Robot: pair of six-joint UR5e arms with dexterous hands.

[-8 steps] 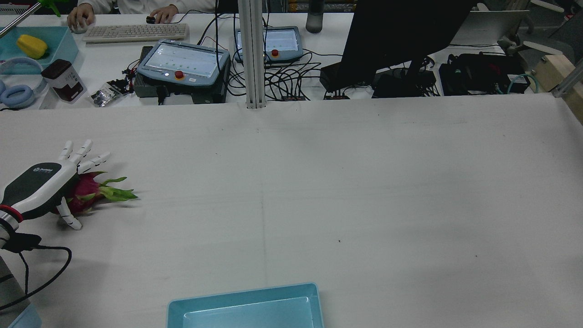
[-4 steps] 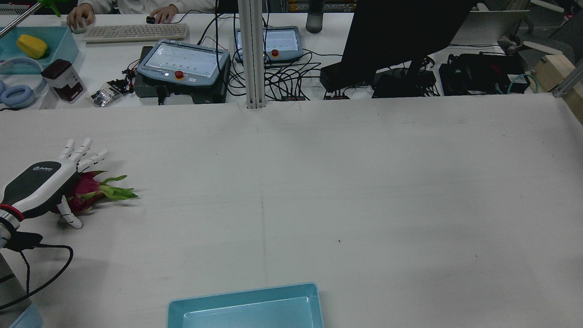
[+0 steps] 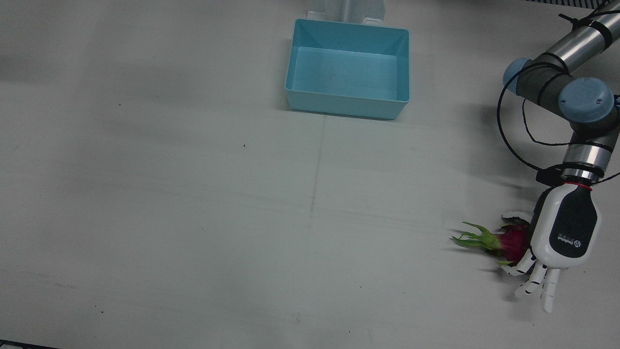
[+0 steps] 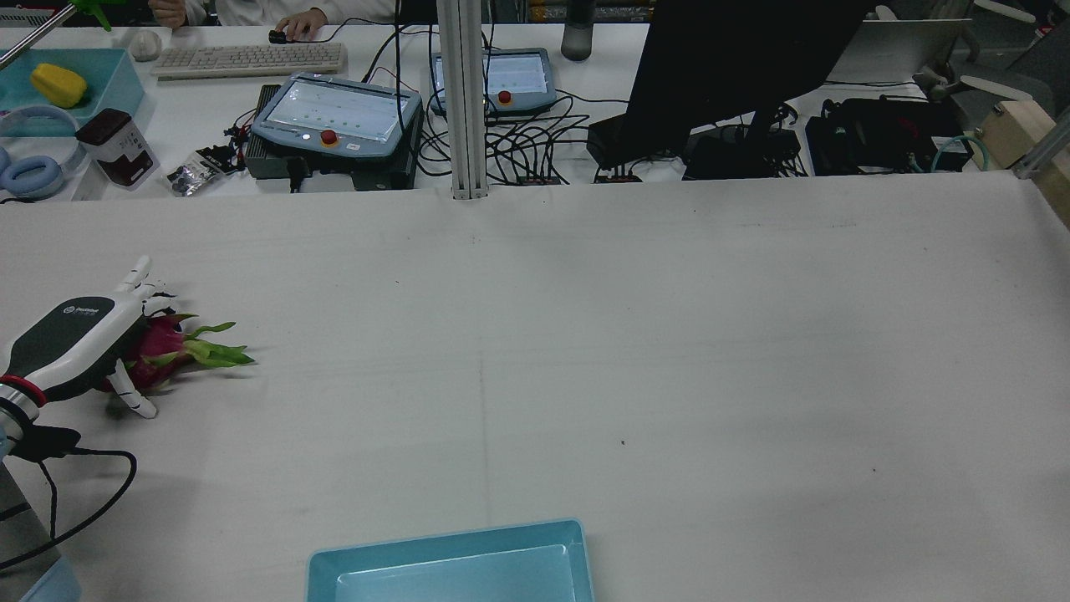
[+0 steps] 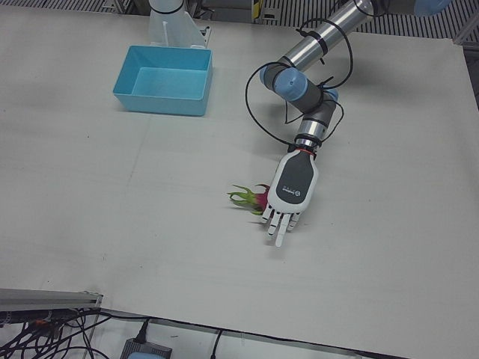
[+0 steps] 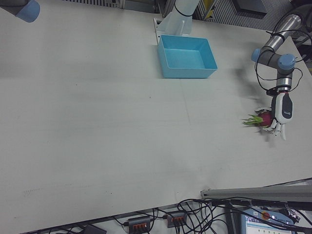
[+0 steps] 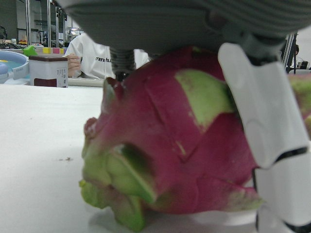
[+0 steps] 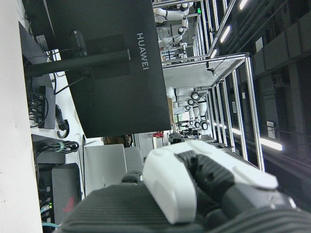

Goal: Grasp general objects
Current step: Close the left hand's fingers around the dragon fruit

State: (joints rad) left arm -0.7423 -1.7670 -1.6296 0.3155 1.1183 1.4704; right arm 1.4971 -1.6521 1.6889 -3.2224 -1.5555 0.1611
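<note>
A magenta dragon fruit (image 3: 513, 241) with green leaf tips lies on the white table at the robot's far left. My left hand (image 3: 564, 232) lies palm-down over it. The thumb stands on the near side and the fingers (image 3: 535, 281) reach past the far side, some starting to curl down. The fruit rests on the table. It also shows in the rear view (image 4: 163, 347), under the hand (image 4: 71, 343), and fills the left hand view (image 7: 184, 141). My right hand (image 8: 194, 189) shows only in its own view, raised and facing a monitor; its finger state is unclear.
A light blue bin (image 3: 346, 109) stands at the robot-side table edge in the middle, and shows in the rear view (image 4: 318, 568). Beyond the far table edge are teach pendants (image 4: 334, 113), cables and a monitor. The left arm's cable (image 4: 84, 502) hangs near the hand.
My left hand's fingers have curled down from a spread, straight pose toward the fruit. The hand is in about the same place. The fruit has not moved.
</note>
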